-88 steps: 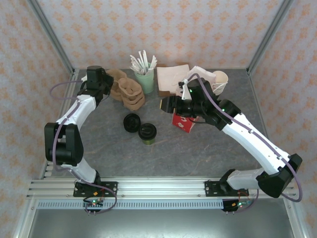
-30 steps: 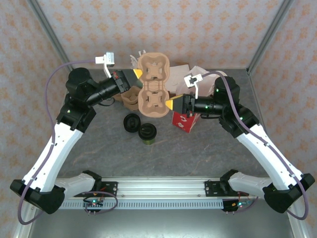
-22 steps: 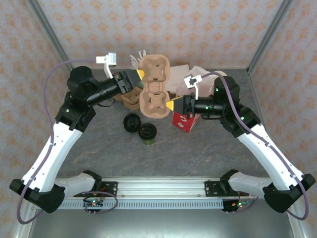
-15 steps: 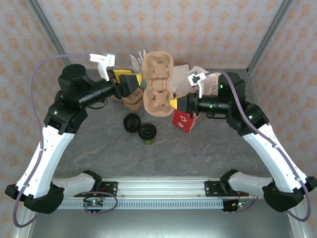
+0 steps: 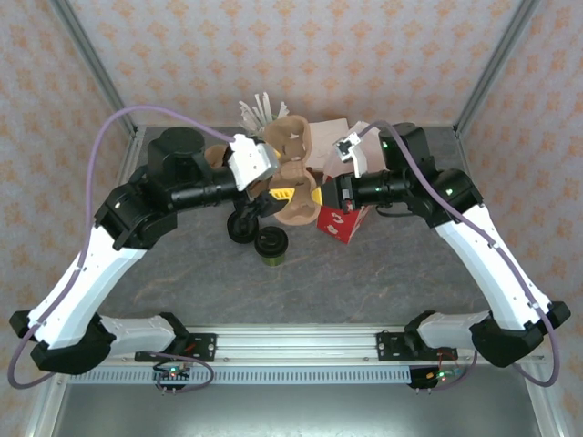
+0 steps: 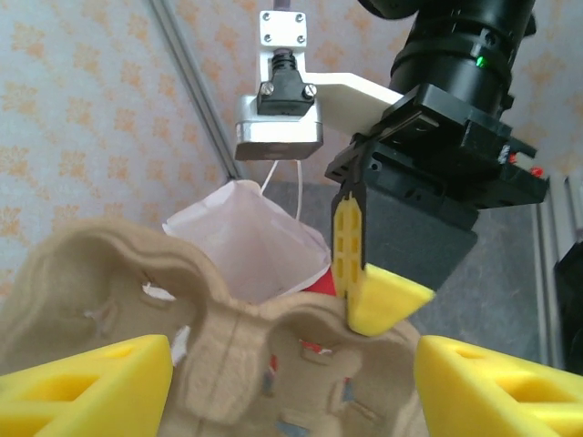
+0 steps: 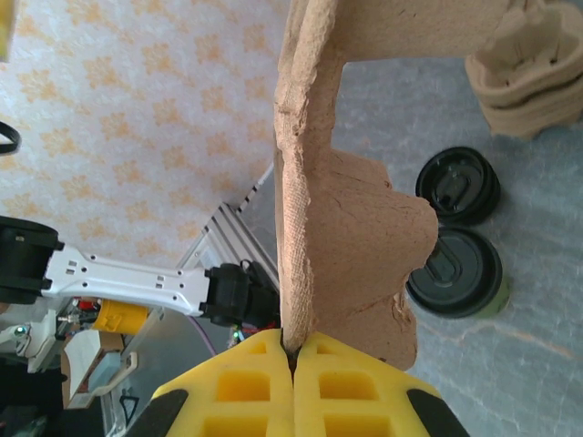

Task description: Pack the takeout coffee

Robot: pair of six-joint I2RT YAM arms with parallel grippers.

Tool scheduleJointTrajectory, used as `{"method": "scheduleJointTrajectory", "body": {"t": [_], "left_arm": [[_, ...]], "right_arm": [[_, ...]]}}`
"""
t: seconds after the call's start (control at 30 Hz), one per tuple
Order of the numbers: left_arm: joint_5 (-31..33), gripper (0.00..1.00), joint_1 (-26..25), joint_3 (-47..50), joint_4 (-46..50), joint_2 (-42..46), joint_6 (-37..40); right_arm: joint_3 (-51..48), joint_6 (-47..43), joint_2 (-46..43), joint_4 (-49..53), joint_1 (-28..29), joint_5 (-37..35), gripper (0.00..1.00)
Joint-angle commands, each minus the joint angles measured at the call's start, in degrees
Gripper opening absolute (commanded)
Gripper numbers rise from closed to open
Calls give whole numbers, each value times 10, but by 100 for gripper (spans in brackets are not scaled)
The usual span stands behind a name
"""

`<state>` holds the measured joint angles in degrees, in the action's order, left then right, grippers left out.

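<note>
1. The right gripper is clenched on the edge of the pulp cup carrier, which is held on edge down the middle of the right wrist view.
2. The left gripper is released. Its jaws are seen wide apart at the two bottom corners of the left wrist view, with the carrier's rim between them. Whether either jaw touches the pulp cannot be told.
3. The takeout coffee is seen lidded and upright on the table, just below centre in the top view and apart from both grippers. In the right wrist view its left side is hidden behind the carrier.
4. The black lid piece is seen just upper left of the coffee, partly covered by the left gripper.
5. The red-and-white bag is seen right of centre, its top hidden under the right gripper.
6. A stack of carriers is cut off at the upper right of the right wrist view.
</note>
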<state>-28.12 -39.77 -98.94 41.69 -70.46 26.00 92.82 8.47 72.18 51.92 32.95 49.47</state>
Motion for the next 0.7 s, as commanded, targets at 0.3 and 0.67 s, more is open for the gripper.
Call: {"method": "scheduleJointTrajectory", "body": {"t": [0.3, 0.67], "left_arm": [[40, 72, -2, -26, 94, -63, 130], [70, 67, -2, -31, 93, -98, 134]], "right_arm": [[16, -30, -1, 51, -3, 26, 0], [9, -32, -4, 49, -3, 37, 0]]}}
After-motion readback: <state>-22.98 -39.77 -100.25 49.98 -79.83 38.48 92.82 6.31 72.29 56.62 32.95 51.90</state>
